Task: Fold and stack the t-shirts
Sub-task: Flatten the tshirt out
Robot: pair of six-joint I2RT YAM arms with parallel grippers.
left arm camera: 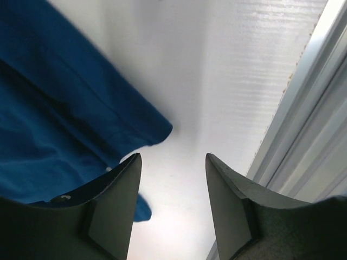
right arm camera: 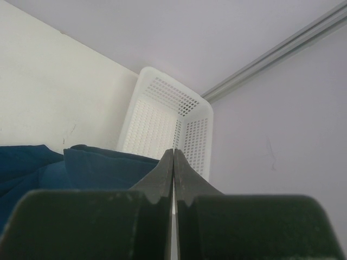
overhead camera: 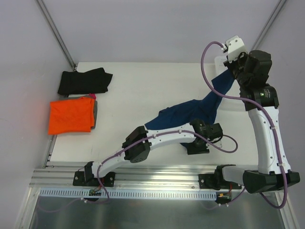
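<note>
Navy cloth lies just left of the left gripper [left arm camera: 173,160], whose two dark fingers stand spread with only bare white table [left arm camera: 217,81] in the gap; nothing is between them. In the left wrist view the navy blue t-shirt [left arm camera: 54,119] fills the upper left and middle left, and its hem ends in a rounded corner above the left finger. An aluminium rail [left arm camera: 309,135] runs down the right edge.

In its own wrist view the right gripper [right arm camera: 173,151] has its fingers pressed together to a thin line, with folds of the navy shirt reaching up to the tips from the lower left. From above, that shirt rises off the table in a taut strip towards this gripper at the upper right of the frame, so the fingers appear to pinch its edge. Its lower part lies rumpled near the centre of the table, partly under the left arm.

Beyond the right fingers stands the white lattice basket [right arm camera: 162,103], in the table's far corner.

At the left side of the top view the orange t-shirt [overhead camera: 70,116] lies folded flat, and the black t-shirt [overhead camera: 83,81] lies folded just above it, well apart from the navy one.
</note>
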